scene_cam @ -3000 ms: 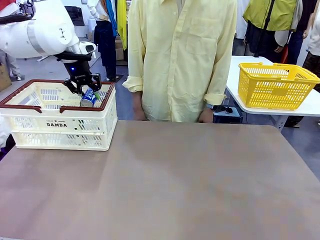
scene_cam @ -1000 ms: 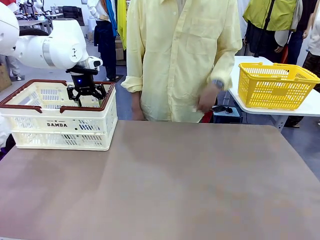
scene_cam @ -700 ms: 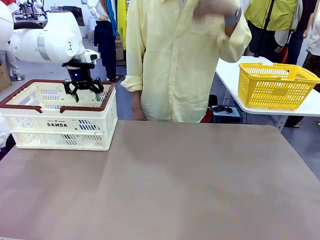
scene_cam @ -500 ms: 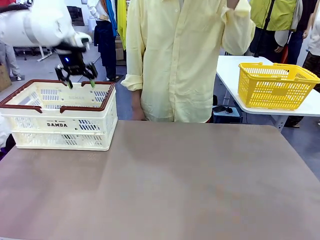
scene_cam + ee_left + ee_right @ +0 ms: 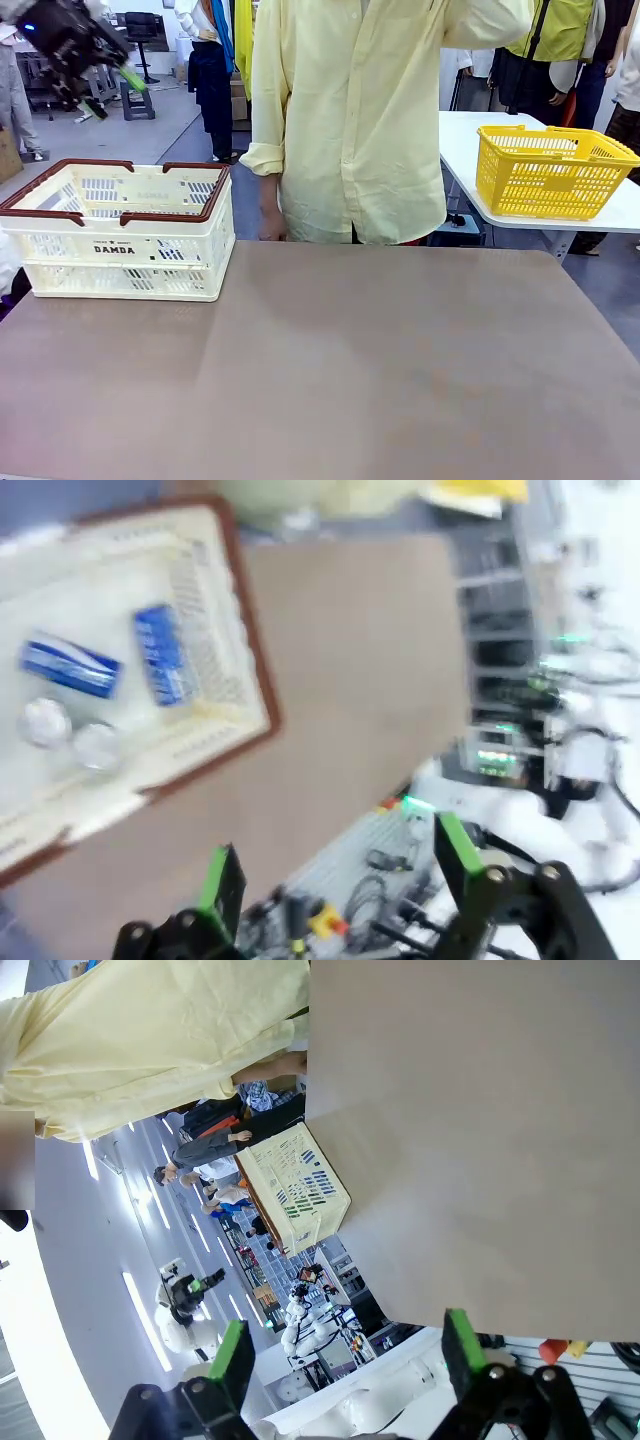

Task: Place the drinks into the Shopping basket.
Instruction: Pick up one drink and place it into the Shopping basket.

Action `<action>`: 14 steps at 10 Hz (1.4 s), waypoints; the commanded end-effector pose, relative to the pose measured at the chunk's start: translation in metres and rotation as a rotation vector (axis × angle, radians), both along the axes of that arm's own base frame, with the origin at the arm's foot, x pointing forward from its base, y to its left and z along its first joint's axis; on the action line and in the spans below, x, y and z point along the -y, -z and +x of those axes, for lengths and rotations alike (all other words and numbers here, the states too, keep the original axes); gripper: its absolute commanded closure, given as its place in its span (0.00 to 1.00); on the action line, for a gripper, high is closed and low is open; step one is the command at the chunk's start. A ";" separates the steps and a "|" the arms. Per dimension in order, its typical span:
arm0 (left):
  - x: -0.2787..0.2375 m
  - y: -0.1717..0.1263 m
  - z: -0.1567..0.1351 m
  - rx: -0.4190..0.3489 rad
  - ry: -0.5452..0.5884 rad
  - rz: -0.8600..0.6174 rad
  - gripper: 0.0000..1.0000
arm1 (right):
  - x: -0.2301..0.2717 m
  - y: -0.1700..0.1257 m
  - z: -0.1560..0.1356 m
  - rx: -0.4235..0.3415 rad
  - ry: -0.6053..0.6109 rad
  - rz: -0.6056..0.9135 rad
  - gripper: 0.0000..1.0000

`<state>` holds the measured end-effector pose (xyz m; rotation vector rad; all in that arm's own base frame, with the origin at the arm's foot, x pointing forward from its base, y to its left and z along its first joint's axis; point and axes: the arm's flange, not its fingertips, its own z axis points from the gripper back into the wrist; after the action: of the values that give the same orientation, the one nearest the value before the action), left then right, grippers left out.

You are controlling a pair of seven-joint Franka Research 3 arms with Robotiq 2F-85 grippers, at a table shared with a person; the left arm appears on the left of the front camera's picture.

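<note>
Left gripper risen, cans in basket

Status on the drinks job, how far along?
Done: cans lie inside the Shopping basket, two blue on their sides, two seen end-on. In hand: nothing; left gripper is open above the basket, right gripper open. Left: no drinks visible on the table.

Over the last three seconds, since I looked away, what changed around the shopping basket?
The left gripper, which held a blue-and-white can over the Shopping basket, let it go inside, then rose up and away to the upper left, jaws open and empty. The person raised one arm. The basket, the table and the yellow basket stayed put.
</note>
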<state>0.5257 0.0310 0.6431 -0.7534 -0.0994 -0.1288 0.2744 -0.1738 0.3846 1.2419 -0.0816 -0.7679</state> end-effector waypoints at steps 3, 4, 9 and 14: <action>-0.080 0.105 -0.118 -0.082 -0.038 -0.519 0.00 | 0.001 -0.005 -0.003 -0.020 -0.008 0.003 0.00; -0.100 0.136 -0.141 -0.040 -0.085 -0.588 0.00 | 0.001 -0.005 -0.003 -0.020 -0.008 0.003 0.00; -0.132 0.174 -0.161 -0.039 -0.112 -0.651 0.00 | 0.001 -0.005 -0.003 -0.020 -0.008 0.003 0.00; -0.132 0.174 -0.161 -0.039 -0.112 -0.651 0.00 | 0.001 -0.005 -0.003 -0.020 -0.008 0.003 0.00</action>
<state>0.3700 0.1638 0.4702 -1.3957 -0.1644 0.0284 0.2743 -0.1739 0.3848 1.2420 -0.0817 -0.7678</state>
